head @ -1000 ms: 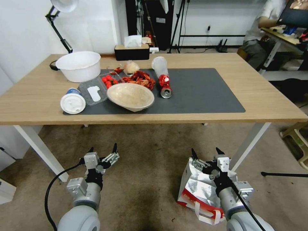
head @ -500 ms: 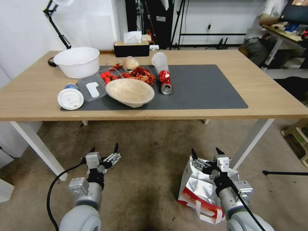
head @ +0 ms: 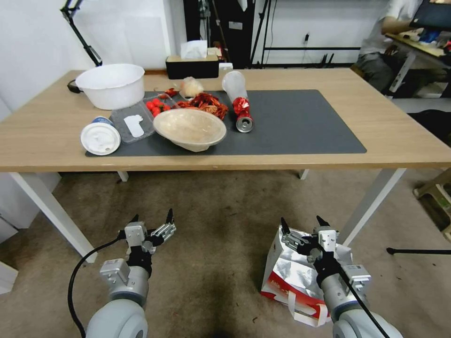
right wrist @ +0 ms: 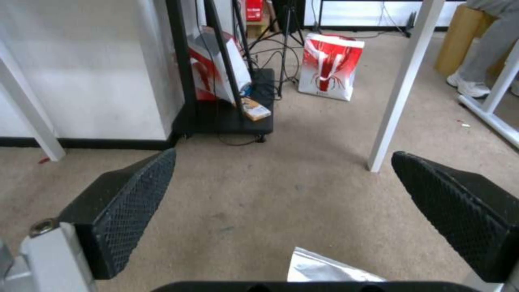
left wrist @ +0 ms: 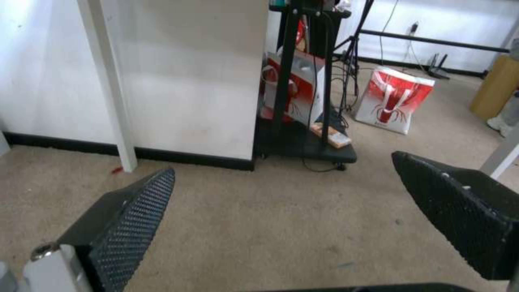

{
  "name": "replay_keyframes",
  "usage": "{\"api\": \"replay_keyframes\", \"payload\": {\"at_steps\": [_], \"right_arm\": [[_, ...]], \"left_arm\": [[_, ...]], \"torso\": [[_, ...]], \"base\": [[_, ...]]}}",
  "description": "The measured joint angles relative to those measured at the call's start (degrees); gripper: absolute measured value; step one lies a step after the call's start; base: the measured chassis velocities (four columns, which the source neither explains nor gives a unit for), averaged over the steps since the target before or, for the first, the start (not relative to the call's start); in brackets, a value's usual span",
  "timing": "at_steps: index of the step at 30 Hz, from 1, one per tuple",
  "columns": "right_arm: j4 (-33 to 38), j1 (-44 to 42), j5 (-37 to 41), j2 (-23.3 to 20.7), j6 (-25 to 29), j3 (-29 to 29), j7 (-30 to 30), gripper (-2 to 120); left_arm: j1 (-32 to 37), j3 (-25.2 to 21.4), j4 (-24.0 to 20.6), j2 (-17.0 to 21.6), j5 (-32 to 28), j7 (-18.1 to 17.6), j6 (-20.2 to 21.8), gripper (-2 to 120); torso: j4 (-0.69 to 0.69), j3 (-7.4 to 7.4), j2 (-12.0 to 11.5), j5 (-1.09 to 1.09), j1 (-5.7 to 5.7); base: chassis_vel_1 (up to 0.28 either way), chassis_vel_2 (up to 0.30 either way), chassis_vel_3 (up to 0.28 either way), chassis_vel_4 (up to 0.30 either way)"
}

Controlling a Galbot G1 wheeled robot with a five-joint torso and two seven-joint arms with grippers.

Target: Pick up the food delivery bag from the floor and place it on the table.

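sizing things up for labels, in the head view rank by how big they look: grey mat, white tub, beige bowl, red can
1. grey mat, by far the largest
2. white tub
3. beige bowl, close to the tub; it sits nearer the camera, so that order is unsure
4. red can, smallest

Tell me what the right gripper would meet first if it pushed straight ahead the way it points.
Probably bare floor: the open right gripper points forward and slightly down above the food delivery bag; depth is uncertain.

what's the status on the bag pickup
Both grippers open: left gripper idle over carpet, right gripper above the bag. Bag on the floor, not gripped. Table right half free; dishes on the left.
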Motion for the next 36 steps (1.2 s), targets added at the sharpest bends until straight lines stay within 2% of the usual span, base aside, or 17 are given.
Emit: {"api": "replay_keyframes", "payload": {"at_steps": [3,36], "right_arm": [[0.0,0.0,0.0,0.0,0.0,0.1,-0.2,100],[0.3,-0.2,0.3,-0.4,0.0,1.0,-0.5,100]], "left_arm": [[-0.2,0.1,0.2,0.0,0.1,0.0,0.0,100],[0.0,0.1,0.0,0.1,0.0,0.1,-0.1,100]], "torso": [[0.00,-1.08,-1.7,0.00,-0.67],[0.00,-6.02,-9.3,0.00,-3.26]], "base": [[0.000,0.000,0.000,0.000],[0.000,0.000,0.000,0.000]]}}
